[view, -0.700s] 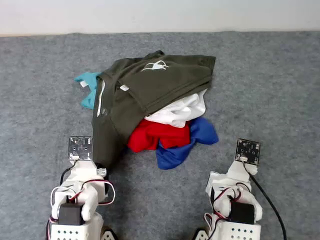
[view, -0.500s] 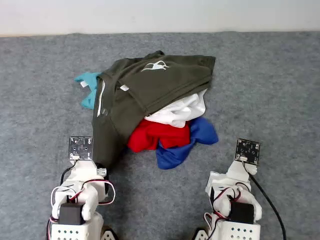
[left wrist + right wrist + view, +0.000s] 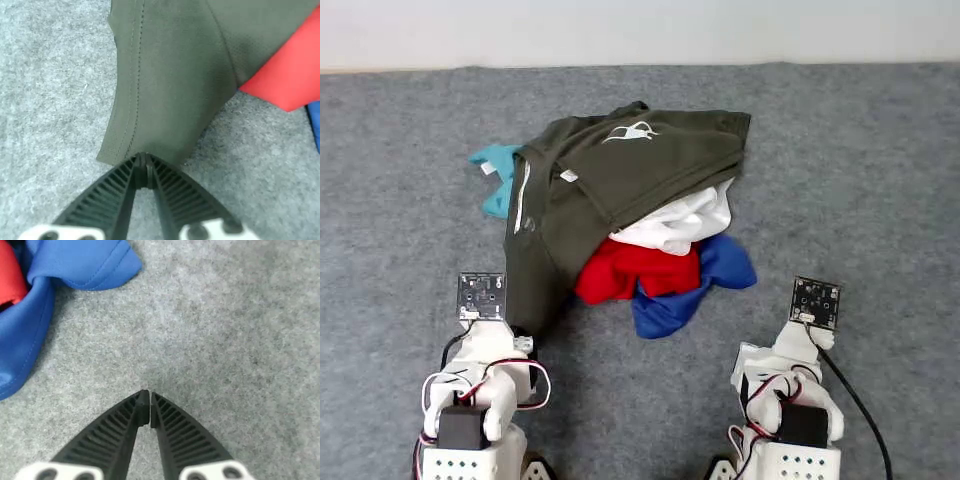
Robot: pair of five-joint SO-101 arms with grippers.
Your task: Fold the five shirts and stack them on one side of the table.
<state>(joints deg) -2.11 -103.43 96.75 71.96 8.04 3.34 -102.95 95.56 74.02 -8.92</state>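
Left gripper (image 3: 146, 167): ribbed black jaws pressed together, tips right at the hem of the olive shirt (image 3: 175, 75); cannot tell whether any cloth is pinched between them. Right gripper (image 3: 146, 407): jaws closed too, holding nothing, over bare grey table cover (image 3: 240, 330), with the blue shirt (image 3: 75, 262) near but apart from the tips. In the high view the left arm (image 3: 480, 375) sits at the lower left of the frame and the right arm (image 3: 788, 390) at the lower right, both at the near edge. All five shirts lie unfolded in one heap at the centre, slightly left. The olive shirt lies on top, spread widest, one end trailing down toward the left arm. The white shirt (image 3: 680, 222) pokes out under its right edge. The red shirt (image 3: 635, 270) is below the white one, and the blue shirt is under and right of the red, at the heap's lower right. The teal shirt (image 3: 498, 175) peeks out at the heap's upper left, mostly covered.
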